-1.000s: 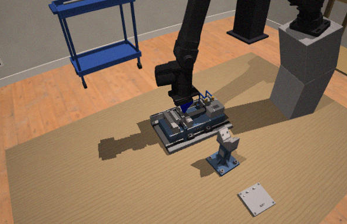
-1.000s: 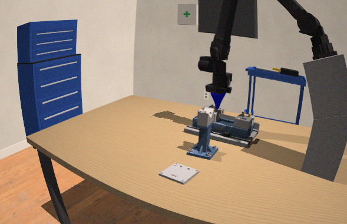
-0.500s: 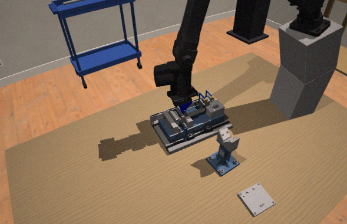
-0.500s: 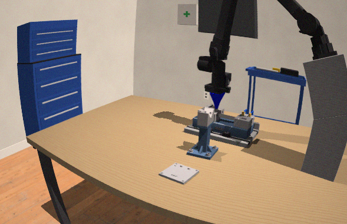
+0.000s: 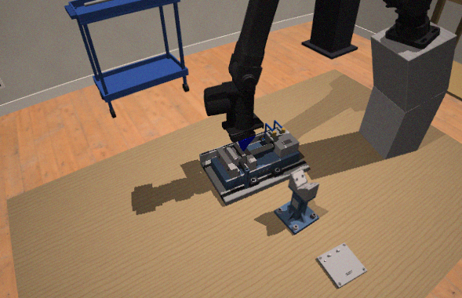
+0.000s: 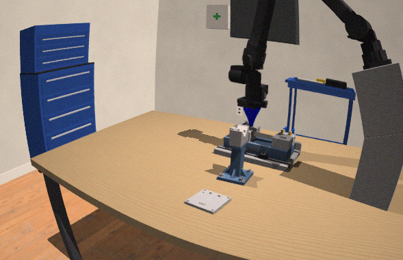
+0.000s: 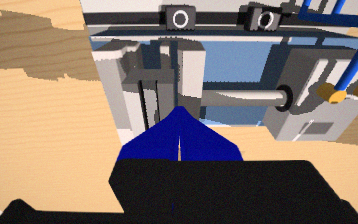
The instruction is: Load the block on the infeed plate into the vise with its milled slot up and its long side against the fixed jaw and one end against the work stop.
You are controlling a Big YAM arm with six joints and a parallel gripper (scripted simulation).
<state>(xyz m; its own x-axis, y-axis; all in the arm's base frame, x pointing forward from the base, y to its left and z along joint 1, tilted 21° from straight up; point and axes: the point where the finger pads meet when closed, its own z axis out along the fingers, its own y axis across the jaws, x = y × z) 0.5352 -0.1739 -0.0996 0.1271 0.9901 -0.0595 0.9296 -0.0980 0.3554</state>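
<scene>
The part (image 5: pixel 232 154) (image 7: pixel 167 95) lies between the open vise jaws, its milled slot facing up. Its long side is beside the fixed jaw (image 7: pixel 106 75); whether they touch fully I cannot tell. A narrow dark gap separates the part from the moving jaw (image 7: pixel 192 75) on the cylinder rod (image 7: pixel 240 97). My gripper (image 5: pixel 244 150) (image 6: pixel 251 126) (image 7: pixel 179 112) is shut and empty, blue fingertips together, pointing down at the moving-jaw side of the part. The fingers hide the part's near end. Contact with the work stop is not clear. The infeed plate (image 5: pixel 341 268) (image 6: pixel 208 202) carries no block.
The V-block (image 5: pixel 299 181) (image 6: pixel 239 137) stands on its blue post between the vise and the infeed plate. The air cylinder block (image 5: pixel 286 146) (image 6: pixel 282 141) with brass fittings and blue hoses stands at the vise's other end. A grey pedestal (image 5: pixel 400 98) (image 6: pixel 380 137) stands beyond it.
</scene>
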